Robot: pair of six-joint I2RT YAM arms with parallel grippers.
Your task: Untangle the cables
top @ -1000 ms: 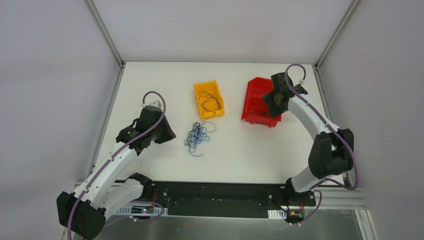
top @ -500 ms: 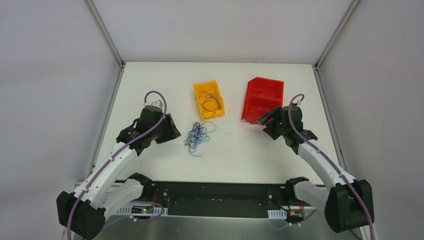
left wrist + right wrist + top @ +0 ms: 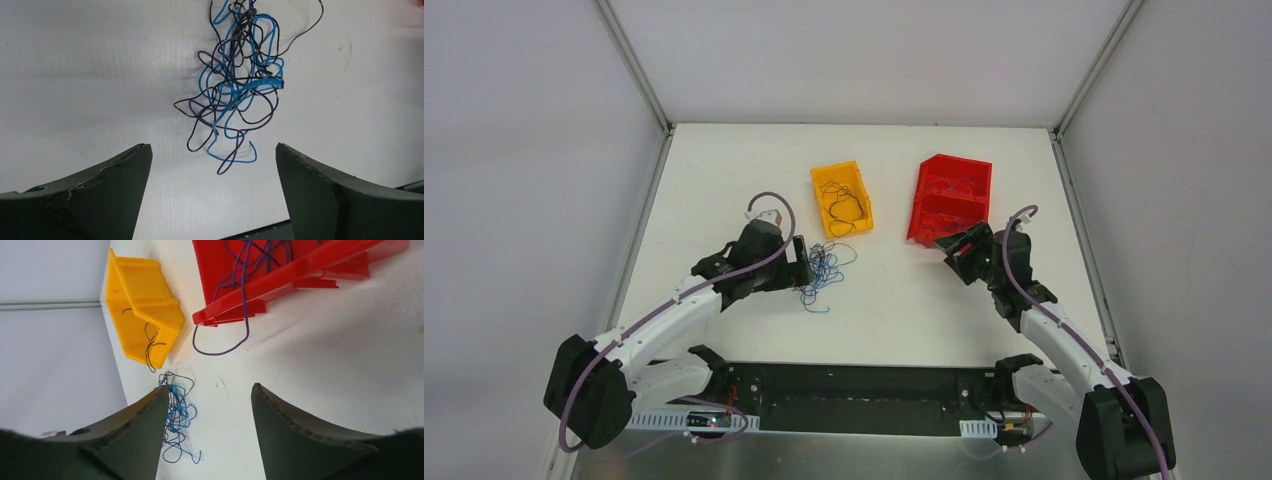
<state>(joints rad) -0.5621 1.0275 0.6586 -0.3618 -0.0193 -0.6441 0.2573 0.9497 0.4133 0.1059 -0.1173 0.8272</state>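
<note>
- Top external view: the cables (image 3: 822, 270), a loose tangle of thin, curly blue, black and purple wires, lie on the flat white table (image 3: 904, 310) just in front of the small yellow plastic bin (image 3: 836, 168); the left gripper (image 3: 802, 262) sits low at the tangle's left edge, though whether it touches cannot be told from here; a few thin black wires (image 3: 844, 208) lie inside the yellow bin; the red plastic bin (image 3: 964, 162) stands to the right of the yellow one, apart from it; the right gripper (image 3: 952, 248) is just in front of the red bin's near edge, well apart from the tangle.
- Left wrist view: the left gripper (image 3: 212, 147) has its jaws spread wide, holding nothing; the cables (image 3: 235, 85) lie on the table ahead of the two dark fingers (image 3: 110, 190); the lowest blue and purple loops reach in between the fingertips and touch neither.
- Right wrist view: the right gripper (image 3: 210, 387) also has its jaws spread and empty; the red bin (image 3: 300, 272) holds thin purple wires (image 3: 250, 260), one loop of which hangs over its front edge onto the table; a black wire trails over the near corner of the yellow bin (image 3: 145, 305); the cables (image 3: 175, 420) lie below that corner, partly hidden behind the left-hand finger.
</note>
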